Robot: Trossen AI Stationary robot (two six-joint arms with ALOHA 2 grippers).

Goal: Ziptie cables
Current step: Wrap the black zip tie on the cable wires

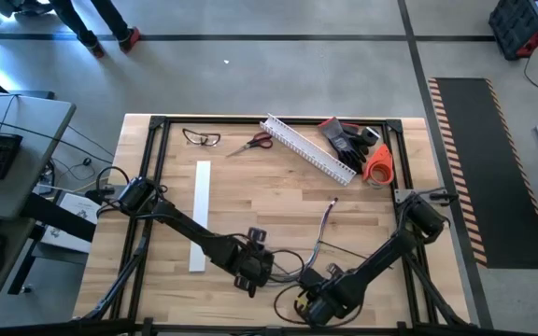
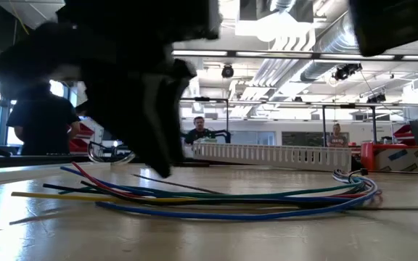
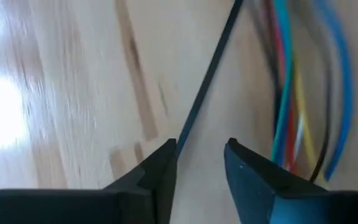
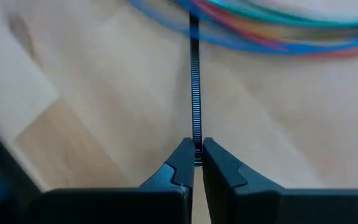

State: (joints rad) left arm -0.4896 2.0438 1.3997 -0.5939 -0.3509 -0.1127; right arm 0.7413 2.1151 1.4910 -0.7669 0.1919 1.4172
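Wooden worktop (image 1: 250, 201) from above: both arms reach in from the near corners and meet at the near middle, the left gripper (image 1: 253, 266) just left of the right gripper (image 1: 314, 303). The cables (image 1: 320, 233) run from between them toward the far right.

Low view: the cables (image 2: 231, 199) lie flat in a loose loop across the worktop, with a dark gripper (image 2: 151, 109) hanging over their left end; a slotted channel (image 2: 271, 154) stands farther back.

Left wrist view: the left gripper (image 3: 201, 163) has its jaws parted, holding nothing. A ziptie (image 3: 207, 81) lies lengthwise straight ahead, its near end touching one finger, the cables (image 3: 297, 93) just beside it.

Right wrist view: the right gripper (image 4: 197, 155) is clenched on the end of a ziptie (image 4: 196, 87), whose long axis points directly away toward the cables (image 4: 260, 25) and passes under them. Likely the left gripper must catch the free end.
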